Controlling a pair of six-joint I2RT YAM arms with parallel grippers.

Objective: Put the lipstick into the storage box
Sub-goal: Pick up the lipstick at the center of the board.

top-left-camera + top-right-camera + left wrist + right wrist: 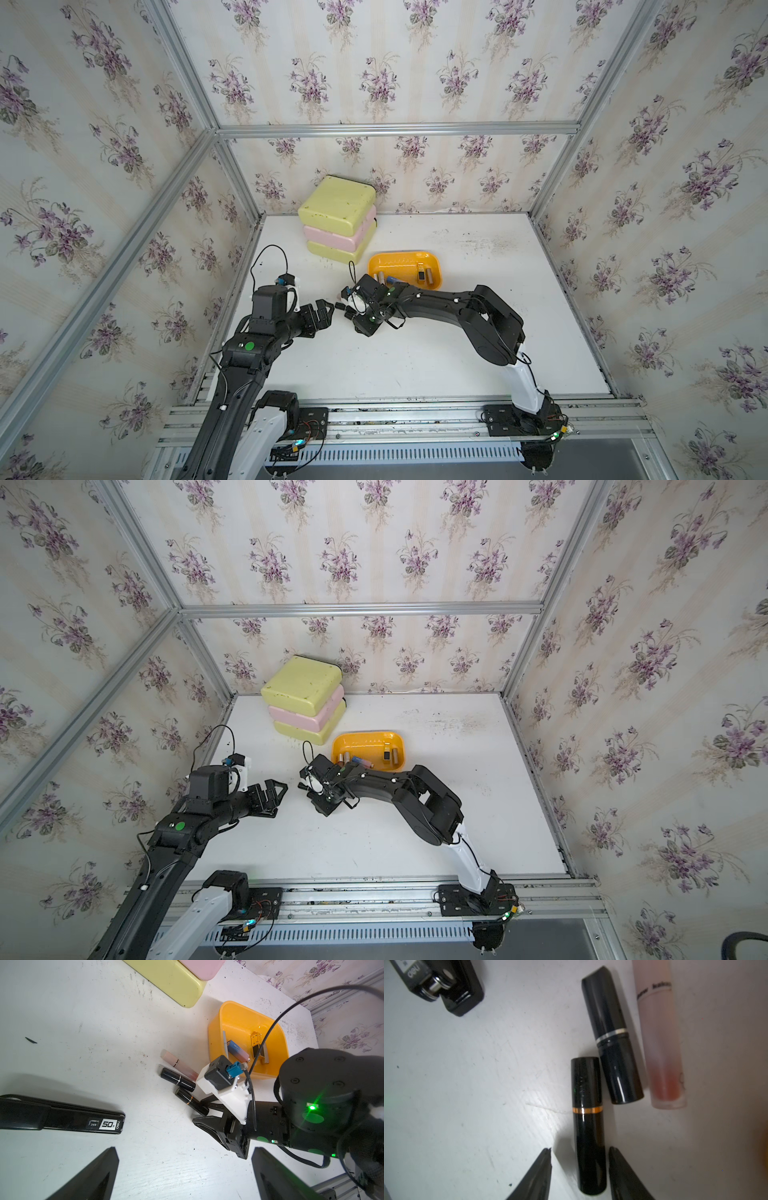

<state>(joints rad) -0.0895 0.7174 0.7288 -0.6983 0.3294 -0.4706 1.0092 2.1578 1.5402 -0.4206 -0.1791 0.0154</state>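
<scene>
Lipstick [588,1126]: a black tube with an orange-gold band, seen lying flat on the white table [415,353], outside the storage box; no writing can be made out on it.
Right gripper [579,1159]: its two fingers are set either side of the tube's lower end, one finger touching it or nearly so, a gap left at the other (not yet clamped).
Left gripper [185,1169]: fingers held wide apart, nothing between them.
Storage box [234,1014]: orange-yellow, set beside the stacked boxes [338,220]; several tubes are seen inside, one blue-and-pink with lettering that cannot be read with certainty.
Second black tube [611,1039]: silver-banded, laid just beside the lipstick.
Pink tube [660,1036]: partly legible black print, too blurred to be read whole.
Stapler [62,1114]: marked "deli", "50" and "24/6" (label seen upside down).
</scene>
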